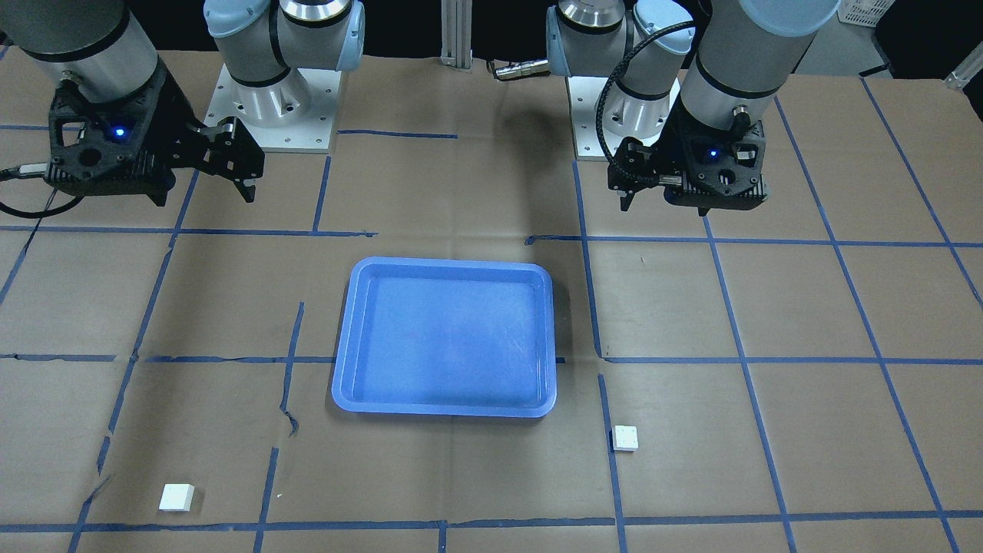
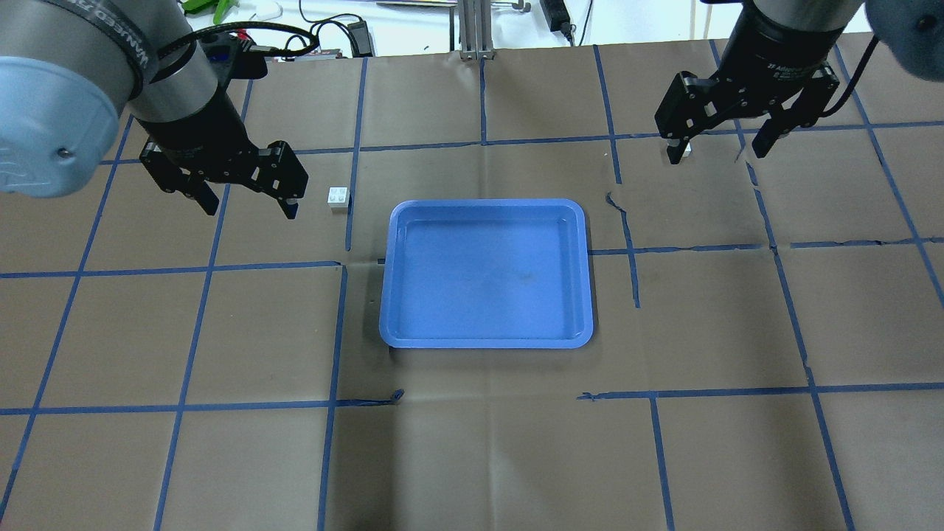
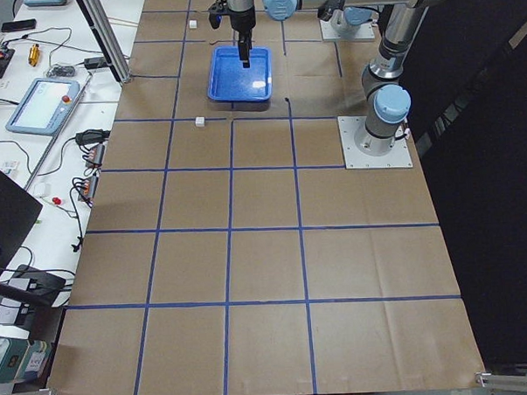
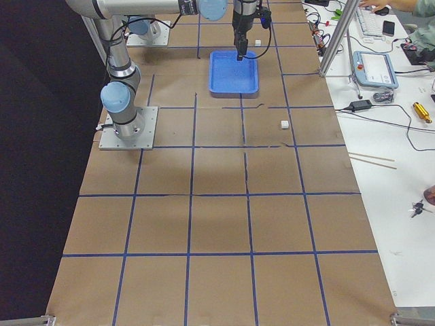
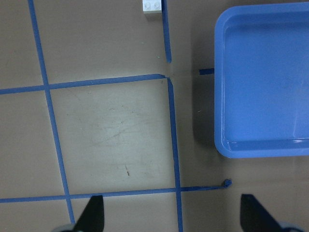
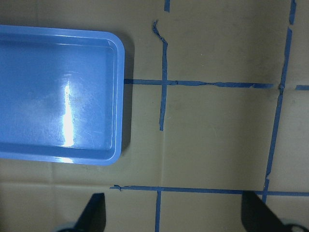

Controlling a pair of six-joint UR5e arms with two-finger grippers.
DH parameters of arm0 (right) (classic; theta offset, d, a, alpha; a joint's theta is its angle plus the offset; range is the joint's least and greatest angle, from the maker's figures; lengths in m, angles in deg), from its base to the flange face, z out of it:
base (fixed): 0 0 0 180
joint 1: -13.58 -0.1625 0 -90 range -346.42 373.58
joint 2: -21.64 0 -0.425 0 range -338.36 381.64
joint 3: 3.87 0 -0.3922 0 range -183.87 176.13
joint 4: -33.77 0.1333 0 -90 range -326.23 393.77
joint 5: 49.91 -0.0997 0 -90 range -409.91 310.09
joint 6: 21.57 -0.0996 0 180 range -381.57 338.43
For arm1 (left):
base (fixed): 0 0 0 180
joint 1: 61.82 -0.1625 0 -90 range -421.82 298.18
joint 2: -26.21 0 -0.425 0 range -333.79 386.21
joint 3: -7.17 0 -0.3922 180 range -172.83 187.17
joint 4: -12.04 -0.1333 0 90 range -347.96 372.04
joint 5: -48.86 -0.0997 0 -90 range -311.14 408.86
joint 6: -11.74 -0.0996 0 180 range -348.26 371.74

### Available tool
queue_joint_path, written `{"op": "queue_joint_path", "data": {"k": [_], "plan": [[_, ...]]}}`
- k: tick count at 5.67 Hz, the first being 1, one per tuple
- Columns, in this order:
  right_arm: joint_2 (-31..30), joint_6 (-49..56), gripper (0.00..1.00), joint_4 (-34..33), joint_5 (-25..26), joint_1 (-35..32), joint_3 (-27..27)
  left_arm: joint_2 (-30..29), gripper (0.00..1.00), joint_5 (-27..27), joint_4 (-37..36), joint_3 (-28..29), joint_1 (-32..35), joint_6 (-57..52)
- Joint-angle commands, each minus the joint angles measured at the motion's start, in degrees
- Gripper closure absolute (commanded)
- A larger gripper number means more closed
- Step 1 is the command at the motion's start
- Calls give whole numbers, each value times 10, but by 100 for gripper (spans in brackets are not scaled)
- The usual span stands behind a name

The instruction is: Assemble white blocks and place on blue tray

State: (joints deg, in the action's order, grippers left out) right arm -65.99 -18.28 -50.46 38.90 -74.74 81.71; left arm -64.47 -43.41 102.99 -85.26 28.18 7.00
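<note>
The blue tray lies in the middle of the table with nothing in it. One white block sits studs up just left of the tray's far left corner; it also shows in the left wrist view. My left gripper hangs open and empty above the table to the left of that block. The second white block lies far right of the tray, partly hidden behind a finger of my right gripper, which is open and empty above the table, nearer to me than the block. The front view shows both blocks.
Brown paper with a blue tape grid covers the table. The arm bases stand on the robot's side. In the wrist views the tray lies beside each gripper.
</note>
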Motion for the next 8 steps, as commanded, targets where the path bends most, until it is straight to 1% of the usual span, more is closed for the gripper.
{"op": "queue_joint_path", "data": {"k": [1, 2, 4, 6, 7, 8], "plan": [[-3, -56, 0, -8, 2, -14, 4, -2, 1, 6, -5, 1, 0, 1], [3, -52, 0, -10, -6, -12, -7, -2, 1, 6, -5, 8, 0, 1], [4, -64, 0, -13, 4, -12, -27, -2, 1, 6, -4, 13, 4, -1], [3, -114, 0, -12, 4, -12, -28, -1, 0, 5, -4, 14, 3, -2], [4, -115, 0, -13, 4, -12, -24, -1, 0, 5, -4, 14, 0, -2], [4, -115, 0, -13, 4, -12, -20, -14, 0, 5, -9, 14, -2, -18]]}}
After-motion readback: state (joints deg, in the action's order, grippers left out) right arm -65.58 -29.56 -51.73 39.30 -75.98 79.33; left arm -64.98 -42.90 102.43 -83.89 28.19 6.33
